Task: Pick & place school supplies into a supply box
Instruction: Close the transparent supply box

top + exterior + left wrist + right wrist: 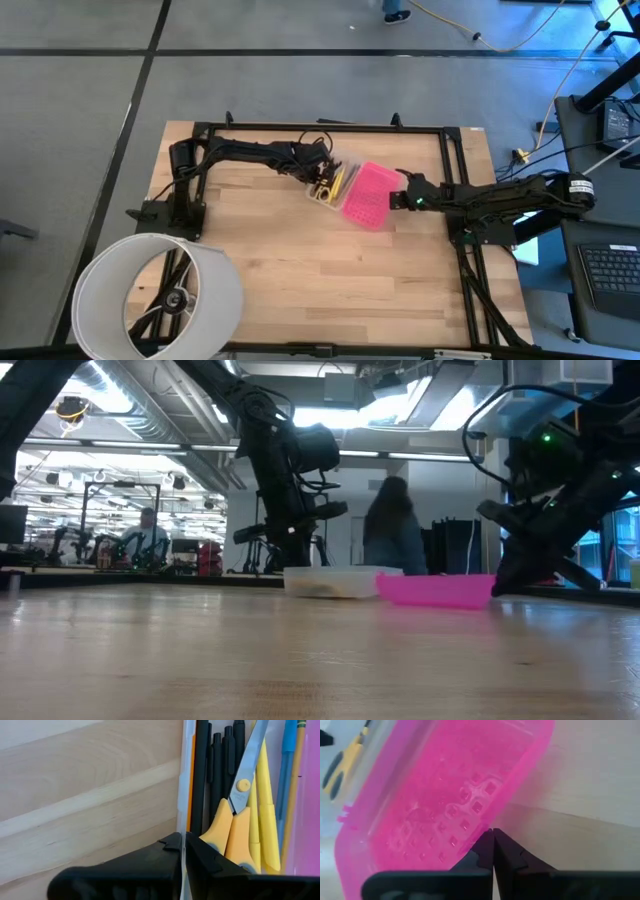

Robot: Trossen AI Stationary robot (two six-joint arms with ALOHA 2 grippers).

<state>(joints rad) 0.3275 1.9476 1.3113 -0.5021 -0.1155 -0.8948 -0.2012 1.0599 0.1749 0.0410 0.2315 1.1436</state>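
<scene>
The supply box is open on the wood: a clear tray (325,186) and, beside it on the right, its pink lid (365,195), hollow side up. In the tray lie yellow-handled scissors (239,820), black pens (220,770), yellow markers (267,810) and a blue pen (287,765). My left gripper (182,842) is shut on the tray's wall. My right gripper (493,836) is shut, with its tips at the lid's outer rim. In the low view the tray (330,582) and the lid (435,590) sit flat on the table. My left gripper pinches the tray's clear long wall (183,815), one finger inside the tray next to the pens and one outside. The fingers slant down from the table's far left. The tray rests flat on the table. My right gripper has its shut fingertips against the lid's long outer rim (479,834), the side away from the tray, slanting down from the table's right. Whether the rim is between the fingers I cannot tell. The lid lies on the table.
A big white hoop (160,295) stands over the table's near left corner. A black frame (330,126) runs along the far and right edges. Bare wood (330,270) stretches toward the near edge. People (392,530) show in the room behind.
</scene>
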